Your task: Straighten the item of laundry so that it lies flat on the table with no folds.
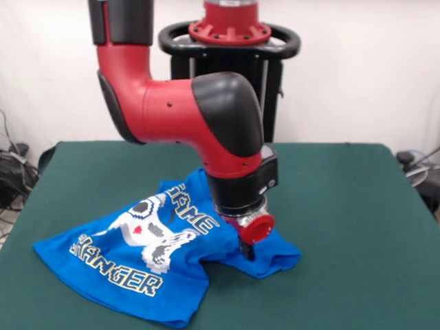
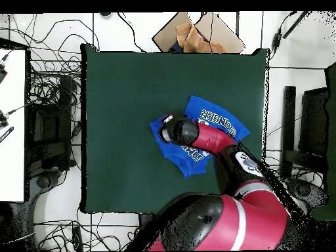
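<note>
The item of laundry (image 1: 117,271) is a bright blue T-shirt with white lettering. It lies rumpled on the green table (image 1: 344,206), front side up, with folds along its right part and a bunched edge near the gripper. My gripper (image 1: 246,250) points straight down and its tip touches the shirt's right portion. From overhead the shirt (image 2: 220,119) sits right of the middle of the table (image 2: 125,98), and the arm's wrist (image 2: 177,130) covers its centre and hides the gripper tip.
The red and black arm (image 1: 206,110) hangs over the shirt's far side. A cardboard box (image 2: 197,36) lies on the floor beyond the table's top edge. Cables (image 2: 49,98) and a white desk (image 2: 12,125) are off the left edge.
</note>
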`<control>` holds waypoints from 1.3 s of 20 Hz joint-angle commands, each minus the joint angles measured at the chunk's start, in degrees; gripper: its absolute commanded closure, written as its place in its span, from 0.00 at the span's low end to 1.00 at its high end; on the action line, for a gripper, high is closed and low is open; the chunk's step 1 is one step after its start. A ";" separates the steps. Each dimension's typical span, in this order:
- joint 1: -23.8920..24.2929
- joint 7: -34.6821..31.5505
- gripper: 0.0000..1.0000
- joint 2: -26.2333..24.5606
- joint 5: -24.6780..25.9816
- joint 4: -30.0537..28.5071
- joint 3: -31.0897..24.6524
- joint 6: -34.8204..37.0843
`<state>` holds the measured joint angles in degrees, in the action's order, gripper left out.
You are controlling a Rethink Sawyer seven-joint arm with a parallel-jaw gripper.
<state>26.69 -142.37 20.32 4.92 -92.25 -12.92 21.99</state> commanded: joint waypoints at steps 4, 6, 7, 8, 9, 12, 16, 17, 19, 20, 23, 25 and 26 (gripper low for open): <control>-0.54 -6.55 1.00 -13.35 -1.66 -3.49 -15.84 -19.20; 2.06 -5.37 1.00 -15.19 -0.77 -4.51 -19.45 -21.15; 3.72 -4.43 1.00 -16.49 0.21 -4.99 -21.54 -22.43; 5.42 -3.67 1.00 -17.93 1.49 -5.46 -23.56 -24.21; 6.70 -2.84 1.00 -19.12 3.14 -5.63 -25.05 -25.86; 10.89 -1.30 1.00 -23.83 8.42 -5.61 -29.96 -30.10; 13.08 -1.99 1.00 -27.03 14.35 -4.69 -33.15 -33.13; 13.21 -2.44 1.00 -27.31 15.02 -4.54 -33.51 -33.07; 14.15 -2.13 1.00 -28.56 16.33 -4.22 -34.87 -31.45; 13.95 -2.48 1.00 -28.24 16.50 -4.23 -34.78 -31.06; 12.87 -4.15 1.00 -26.83 16.59 -4.58 -34.12 -31.34; 13.11 -4.32 1.00 -27.22 16.93 -4.81 -34.70 -31.55; 13.00 -4.57 1.00 -27.30 16.94 -4.98 -34.83 -32.09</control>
<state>45.10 -142.37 5.21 18.27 -99.90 -39.62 -8.41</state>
